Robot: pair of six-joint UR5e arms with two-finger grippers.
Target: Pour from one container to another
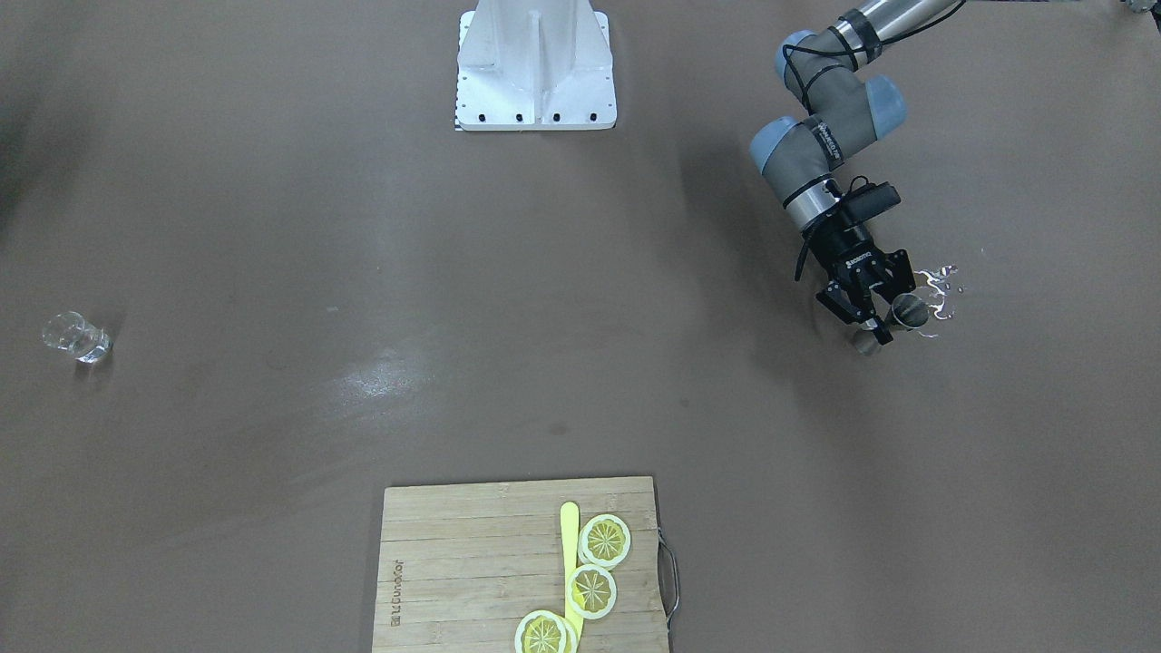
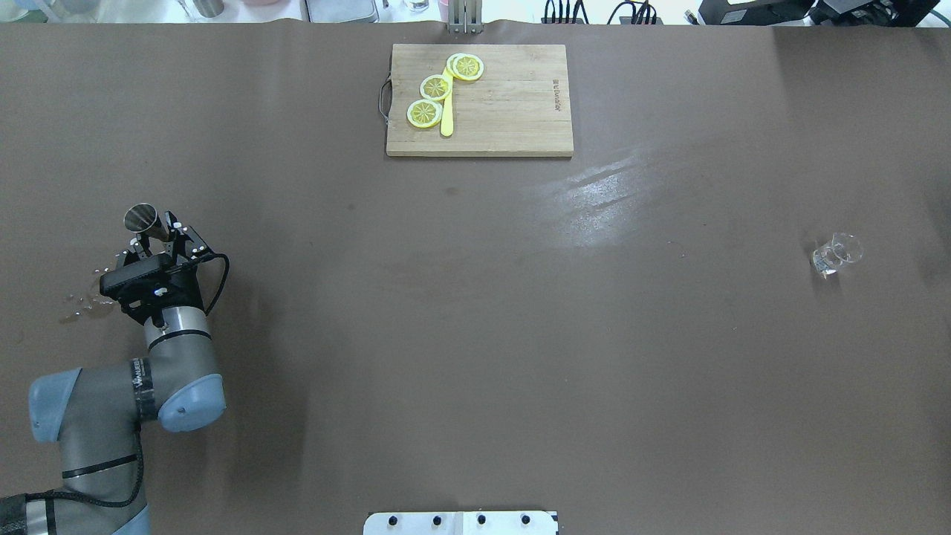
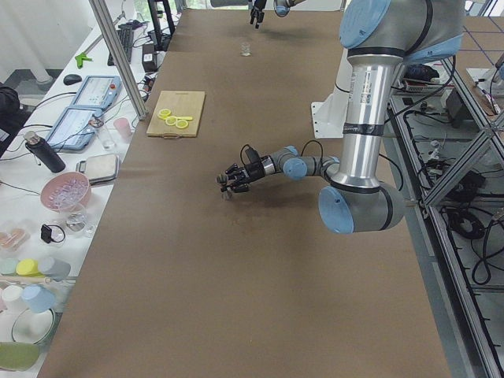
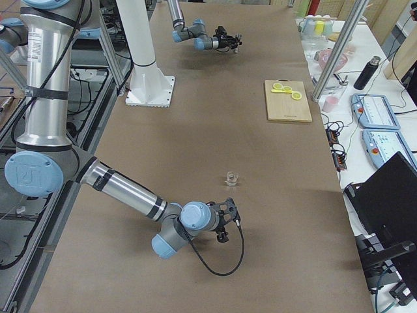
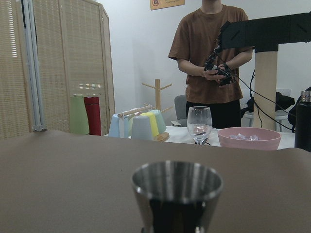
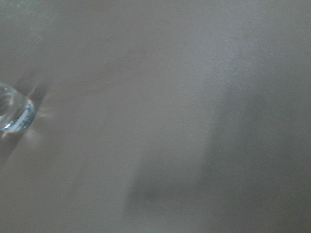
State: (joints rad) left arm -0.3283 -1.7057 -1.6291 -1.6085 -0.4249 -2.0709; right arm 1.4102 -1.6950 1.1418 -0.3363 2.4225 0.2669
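Worktop: a wide brown worktop [image 2: 475,334]. In the left wrist view, cups, a pink bowl and a standing person show far behind it.
Wet spot: shiny drops [image 2: 85,301] lie at the far left, just beside the left arm.
Jigger: the jigger [image 2: 143,218] is at the left side, well apart from everything else.
Left end effector: the left end effector [image 2: 154,229] has a finger on each side of the jigger, low down, and is opening to let go of it. I cannot tell if the jigger is lifted or sits on the worktop.
Jigger's way: its long axis runs up and down. The open mouth points up and the rim looks level.
Why held so: I think it is kept straight so whatever is inside stays in.
Middle: a cutting board [image 2: 505,111] with lemon slices [image 2: 435,87] lies at the far edge, out of the way.
Glass: the glass [image 2: 836,255] is at the right side. It seems to stand upright, mouth up, ready to be filled.
Right end effector: the right end effector [image 4: 225,225] is near the glass, not touching it. It is open, though I cannot tell how far.
Why apart: jigger and glass sit at opposite ends, so one likely must travel to the other.
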